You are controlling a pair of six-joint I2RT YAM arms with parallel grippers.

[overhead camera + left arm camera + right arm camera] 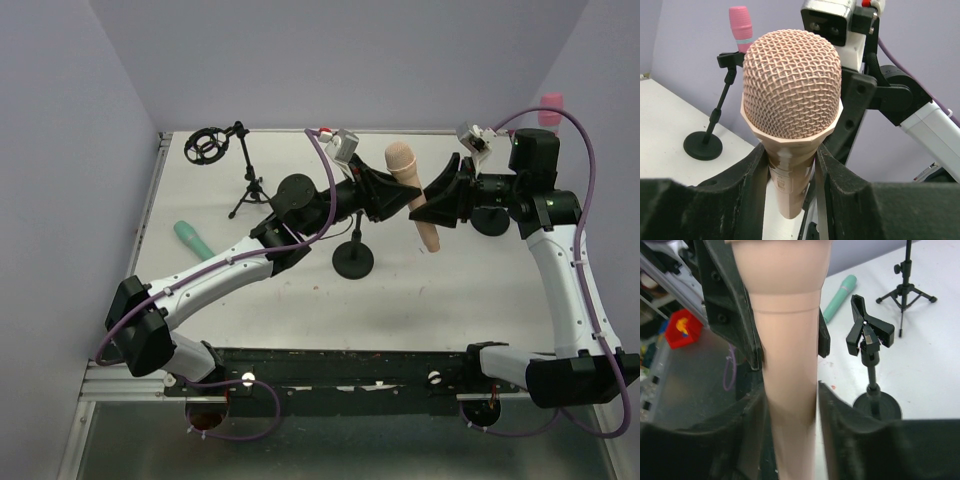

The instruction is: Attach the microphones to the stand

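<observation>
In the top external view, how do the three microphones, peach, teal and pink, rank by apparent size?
1. peach microphone: largest, though it is held up nearer the camera, so its lead is unsure.
2. teal microphone.
3. pink microphone: smallest; only its top shows.

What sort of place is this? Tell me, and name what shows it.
Probably a robot lab test cell: a white table boxed in by plain lavender walls, two robot arms bolted at its near edge, and small microphone stands set out as props.
</observation>
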